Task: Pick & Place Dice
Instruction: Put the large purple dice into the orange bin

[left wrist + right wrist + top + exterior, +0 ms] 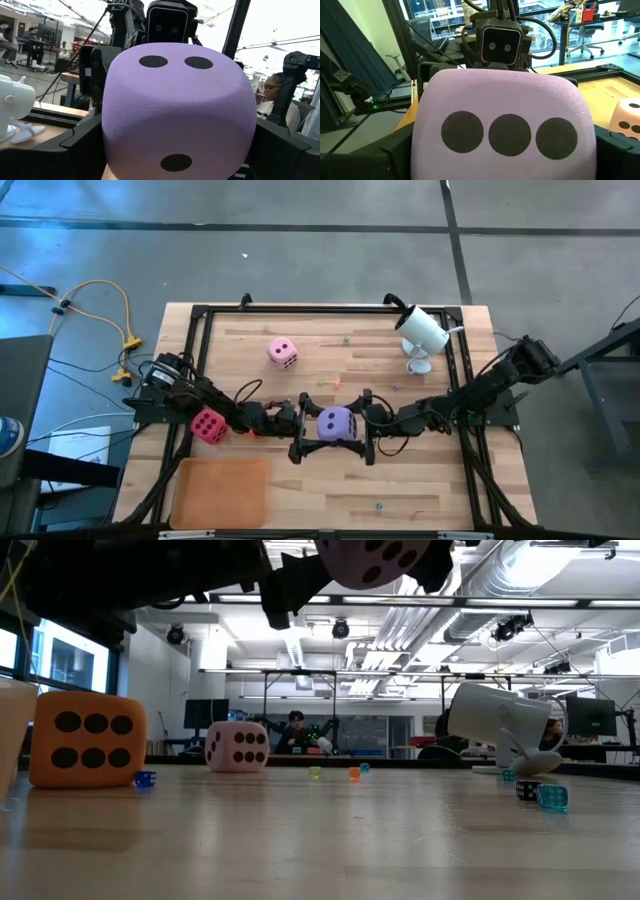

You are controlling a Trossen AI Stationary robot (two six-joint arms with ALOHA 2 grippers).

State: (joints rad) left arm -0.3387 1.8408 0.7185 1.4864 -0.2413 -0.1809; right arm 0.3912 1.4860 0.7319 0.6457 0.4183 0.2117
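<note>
The purple die is hanging above the middle of the worktop, lifted clear of it, between the left gripper and the right gripper, which are meeting from opposite sides. Both sets of jaws are standing spread wide around the die, their fingers flanking its sides; whether either is actually pinching it is unclear. The die is looking soft and rounded, showing three dark pips in a row on one face. The magenta die is lying left, the pink die left of centre toward the far edge, and the orange die is sitting on the worktop. No writing is readable.
</note>
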